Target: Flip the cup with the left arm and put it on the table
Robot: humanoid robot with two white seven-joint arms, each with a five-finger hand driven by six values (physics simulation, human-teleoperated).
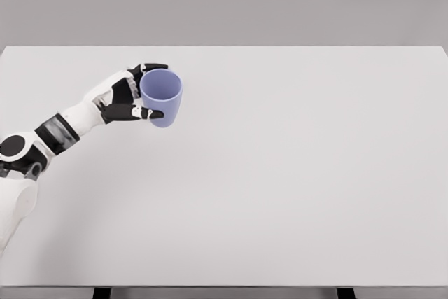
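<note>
Clearly the left hand (124, 99) has the cup (162, 98), up in the upper left of the frame, over the pale worktop (294, 173). Its arm enters from the lower left edge and reaches diagonally up and to the right, so the cup sits at the far right end of the hand. The fingers (155, 67) wrap over the top side of the rim while the thumb presses against the lower wall, so the grasp closes on the cup from the left. The cup's open mouth faces up and slightly toward the camera, showing the inside, and its long axis runs from the rim at upper left down to the narrower base at lower right. Whether the base touches the worktop or hangs just above it cannot be told from this view. Judging by that, the flip looks mostly done, and what remains turns on bringing the base squarely down onto the surface before letting go. No right arm shows anywhere.
</note>
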